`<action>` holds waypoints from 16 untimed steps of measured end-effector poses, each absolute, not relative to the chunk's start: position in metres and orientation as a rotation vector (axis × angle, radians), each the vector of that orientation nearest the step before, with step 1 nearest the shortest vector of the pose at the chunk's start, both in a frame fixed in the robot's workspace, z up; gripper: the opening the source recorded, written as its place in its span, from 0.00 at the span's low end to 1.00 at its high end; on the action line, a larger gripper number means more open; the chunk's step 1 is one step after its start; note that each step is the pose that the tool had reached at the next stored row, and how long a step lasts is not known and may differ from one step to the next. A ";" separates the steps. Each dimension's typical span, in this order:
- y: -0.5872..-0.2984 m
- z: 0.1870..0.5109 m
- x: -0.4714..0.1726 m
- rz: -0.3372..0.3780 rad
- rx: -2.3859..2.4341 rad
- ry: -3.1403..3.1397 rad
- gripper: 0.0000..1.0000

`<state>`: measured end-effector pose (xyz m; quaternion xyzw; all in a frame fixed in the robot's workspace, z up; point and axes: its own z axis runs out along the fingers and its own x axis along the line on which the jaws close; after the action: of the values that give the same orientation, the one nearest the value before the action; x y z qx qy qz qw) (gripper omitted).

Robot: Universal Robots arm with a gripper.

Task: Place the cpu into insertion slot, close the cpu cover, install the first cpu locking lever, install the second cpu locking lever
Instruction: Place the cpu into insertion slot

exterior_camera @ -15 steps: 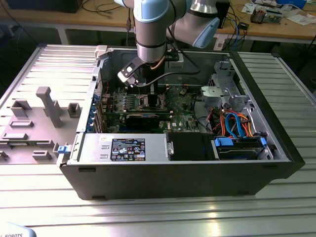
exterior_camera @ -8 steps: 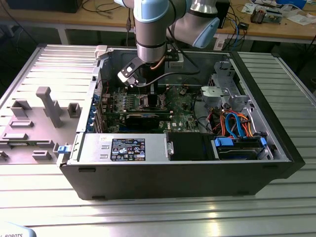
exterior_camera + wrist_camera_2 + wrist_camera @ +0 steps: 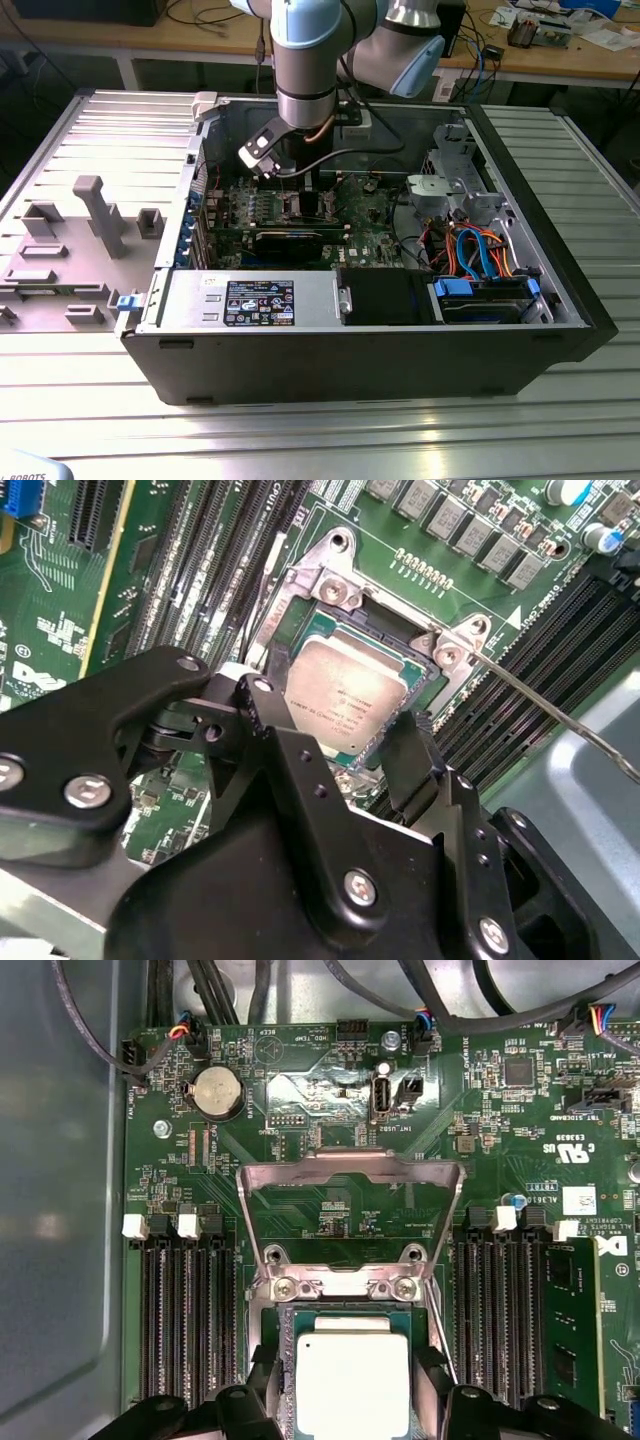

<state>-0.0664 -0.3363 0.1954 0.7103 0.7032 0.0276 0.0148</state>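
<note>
So the arm (image 3: 310,60) is reaching straight down into the open computer case (image 3: 350,365), which is sitting on a ribbed metal table (image 3: 300,435). In the exterior view it's coming down over the green board, towards the back of the case.

The chip (image 3: 350,1385) is lying flat in its socket (image 3: 330,580), shiny side up, and it's looking level to me. The gripper (image 3: 338,725) is hovering right over it with its two black fingers (image 3: 290,770) spread apart, one on each side of the chip. In the first wrist view a thin strip of socket is showing between each finger and the chip's edge, so I'm reading it as opened up and not squeezing anything. Whether the tips are brushing the socket frame, I can't tell.

The cover (image 3: 350,1168) is standing swung up on its hinge at the far edge of the socket. It isn't down over the chip, and the green board is showing through its big window. A thin metal rod (image 3: 560,715) is running from one corner of the socket out across the memory slots (image 3: 190,1320), not tucked in against the socket. Those long slots are sitting on both sides of the socket, and a coin battery (image 3: 217,1092) is sitting further up the board.

On the exterior view's left, a grey tray (image 3: 60,250) with moulded blocks is lying beside the case.
</note>
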 end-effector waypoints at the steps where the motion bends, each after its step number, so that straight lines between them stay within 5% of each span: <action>1: -0.336 0.195 -0.066 0.088 2.211 2.189 0.62; 3: -0.336 0.195 -0.066 0.087 2.211 2.189 0.69; 16: -0.333 0.195 -0.066 0.093 2.214 2.192 0.69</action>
<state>-0.0659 -0.3329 0.1954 0.7103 0.7032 0.0299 0.0123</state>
